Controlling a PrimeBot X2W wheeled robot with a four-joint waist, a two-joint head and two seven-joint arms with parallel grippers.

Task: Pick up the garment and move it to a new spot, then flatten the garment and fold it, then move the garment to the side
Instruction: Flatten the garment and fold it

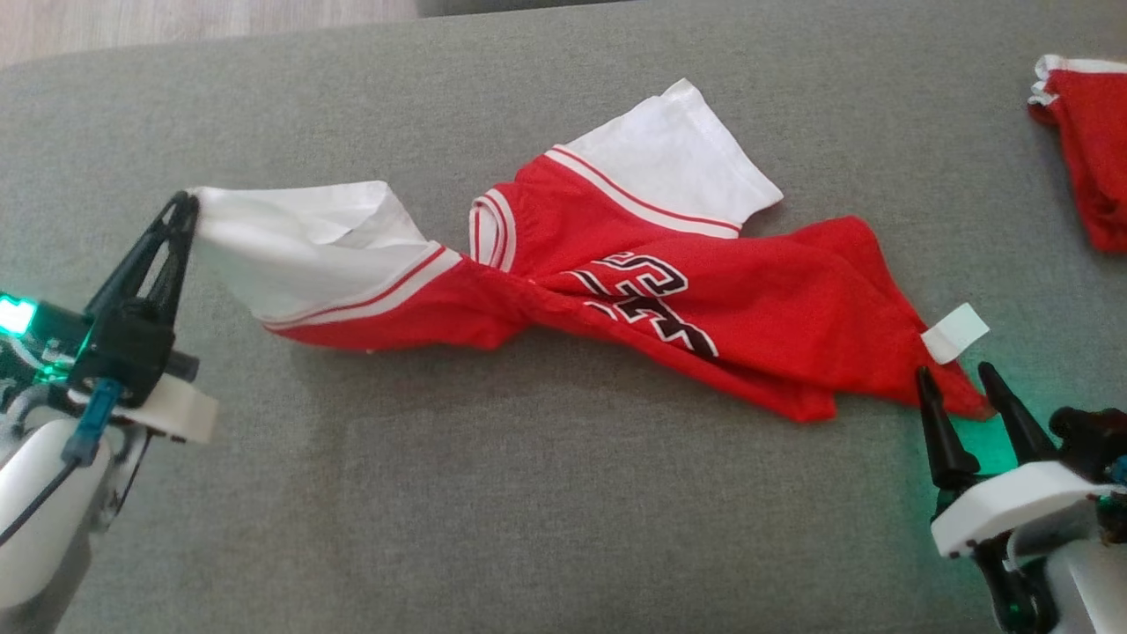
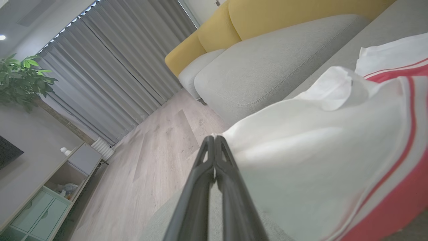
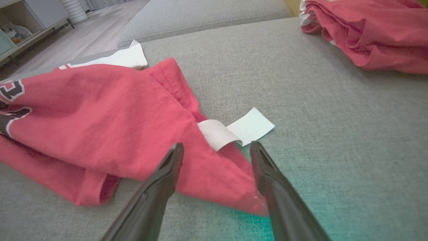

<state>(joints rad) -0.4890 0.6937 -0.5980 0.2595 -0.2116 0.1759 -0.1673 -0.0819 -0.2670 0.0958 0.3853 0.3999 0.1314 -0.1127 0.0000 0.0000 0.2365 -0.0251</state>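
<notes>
**Shirt held by one sleeve, twisted across the sofa**

The shirt [image 1: 651, 291] lies in a twisted diagonal on the grey sofa [image 1: 528, 528]. The left tool [image 1: 187, 204] is clamped together on the white sleeve [image 1: 299, 246] and holds its edge off the cushion. The right tool [image 1: 955, 374] stands apart, one finger on either side of the red hem corner [image 3: 234, 190], not closed on it.

Pulling from the sleeve alone would probably tighten the twist at the middle rather than flatten it. If the right tool closes here, it may catch only the thin tip of the corner, or the loose white tag [image 1: 955, 333] just beside it, and slip off under tension. The sleeve grip looks near the sofa's edge, with floor [image 2: 150, 174] beyond, so a drag that way could spill cloth over the side.

Another red garment [image 1: 1087, 150] lies well apart at the far right, which limits room there.
</notes>
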